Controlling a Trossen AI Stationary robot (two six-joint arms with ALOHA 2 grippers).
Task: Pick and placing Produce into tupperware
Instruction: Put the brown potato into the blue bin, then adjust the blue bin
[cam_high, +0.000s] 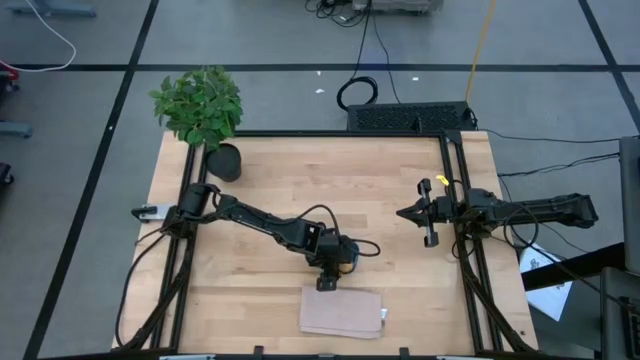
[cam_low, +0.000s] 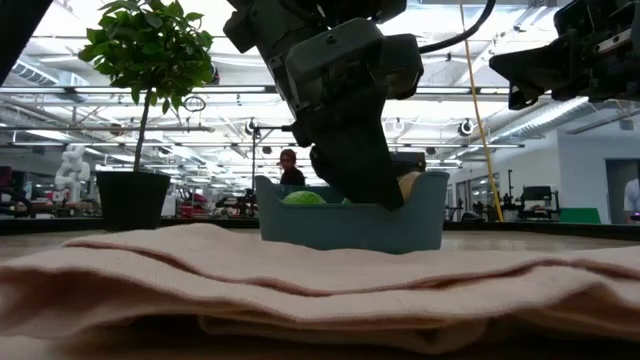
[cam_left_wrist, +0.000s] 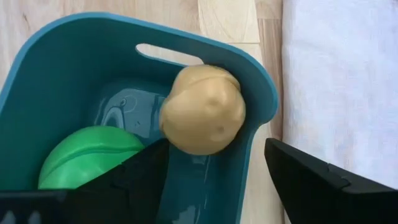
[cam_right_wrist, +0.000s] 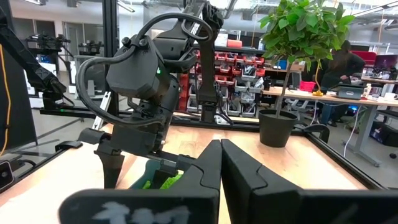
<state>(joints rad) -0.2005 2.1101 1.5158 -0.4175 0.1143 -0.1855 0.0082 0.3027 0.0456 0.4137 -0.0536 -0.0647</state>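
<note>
The teal tupperware (cam_left_wrist: 56, 81) stands on the wooden table just beyond a beige cloth (cam_high: 342, 312). Inside it lie a bright green piece of produce (cam_left_wrist: 87, 155) and an orange-tan piece (cam_left_wrist: 202, 109), which leans in the corner against the container's wall. My left gripper (cam_left_wrist: 216, 146) is open, slanting down over that corner, one finger inside the container and the other outside its wall. In the high view its dark body (cam_low: 355, 150) hides much of the container (cam_low: 350, 222). My right gripper (cam_right_wrist: 221, 155) is shut and waits above the table's right side (cam_high: 405, 213). My left gripper's inner fingertip (cam_left_wrist: 158, 152) stands right at the lower side of the tan piece (cam_left_wrist: 186, 143). I cannot tell whether it touches. The other finger (cam_left_wrist: 311, 174) stands well apart from the piece, outside the container's wall.
A potted plant (cam_high: 200, 110) stands at the table's far left corner. The folded cloth (cam_low: 320, 285) lies at the near edge, right next to the container. Black frame rails (cam_high: 465, 260) run along the table's left and right sides. Bare wood lies between the two arms.
</note>
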